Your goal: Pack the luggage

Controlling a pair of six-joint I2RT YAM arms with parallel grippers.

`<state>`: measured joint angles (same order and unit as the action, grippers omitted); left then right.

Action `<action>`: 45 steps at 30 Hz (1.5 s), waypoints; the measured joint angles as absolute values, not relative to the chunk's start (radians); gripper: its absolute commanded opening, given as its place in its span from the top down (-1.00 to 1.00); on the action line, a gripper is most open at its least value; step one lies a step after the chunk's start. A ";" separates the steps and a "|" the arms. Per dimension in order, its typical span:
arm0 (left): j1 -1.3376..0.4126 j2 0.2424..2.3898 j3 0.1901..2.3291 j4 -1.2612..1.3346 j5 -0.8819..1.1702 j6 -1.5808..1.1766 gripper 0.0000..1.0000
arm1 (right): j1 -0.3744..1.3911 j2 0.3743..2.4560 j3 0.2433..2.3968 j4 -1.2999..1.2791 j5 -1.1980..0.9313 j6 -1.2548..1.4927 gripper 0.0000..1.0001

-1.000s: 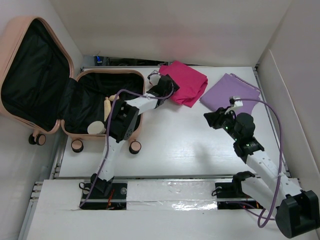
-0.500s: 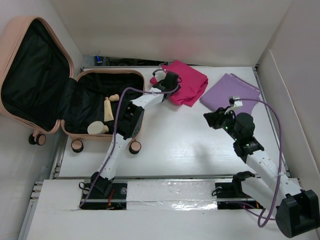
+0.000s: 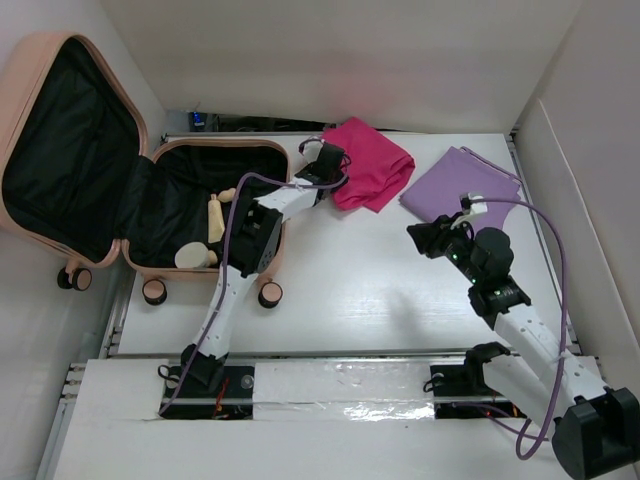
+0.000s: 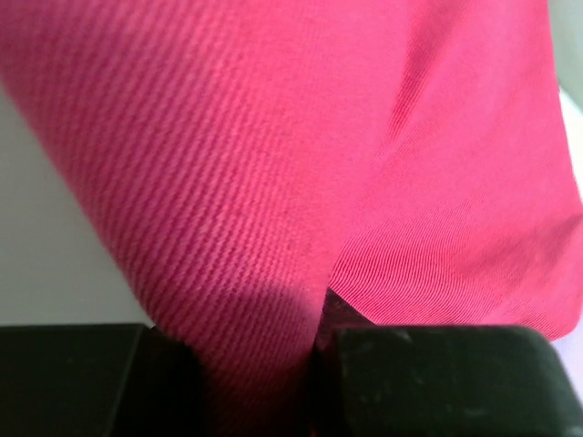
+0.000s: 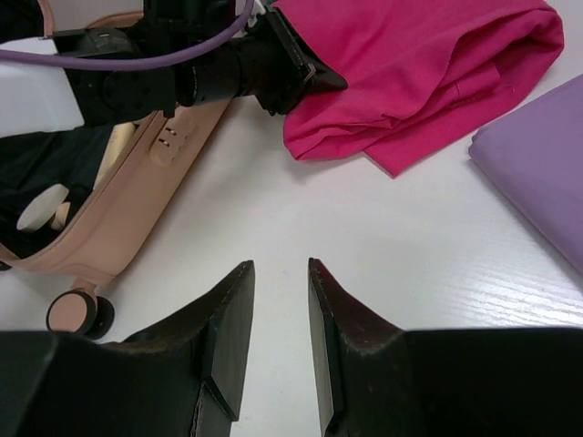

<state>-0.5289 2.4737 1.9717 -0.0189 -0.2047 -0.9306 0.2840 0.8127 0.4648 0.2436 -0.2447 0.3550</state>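
Note:
The luggage (image 3: 215, 146) lies open at the far left, a peach-pink shell with black lining; its side wall also shows in the right wrist view (image 5: 137, 209). A magenta folded cloth (image 3: 375, 165) lies just right of it. My left gripper (image 3: 333, 172) is at that cloth's left edge and shut on it. In the left wrist view the magenta cloth (image 4: 273, 137) fills the picture, with a fold pinched in the left gripper (image 4: 260, 341). My right gripper (image 3: 420, 240) hovers over bare table, open and empty (image 5: 281, 273).
A purple folded cloth (image 3: 462, 185) lies at the far right, beyond my right gripper. Inside the luggage are a cream tube (image 3: 213, 215) and a round white jar (image 3: 190, 256). Its wheels (image 3: 155, 291) stick out from its near side. White walls close in the table.
My left gripper has shifted a little at the magenta cloth's left edge and closed its jaws on the fabric. The right arm has not moved.

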 measured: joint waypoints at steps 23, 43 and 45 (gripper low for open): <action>-0.348 1.813 1.787 -0.298 -0.024 -0.331 1.00 | 0.284 0.757 0.465 0.244 -0.213 0.359 0.28; 0.237 1.382 0.853 -0.070 0.116 -0.554 1.00 | 0.284 0.705 0.465 0.239 -0.213 0.363 0.28; 0.241 1.337 0.791 0.001 0.149 -0.620 1.00 | 0.284 0.705 0.465 0.239 -0.213 0.363 0.28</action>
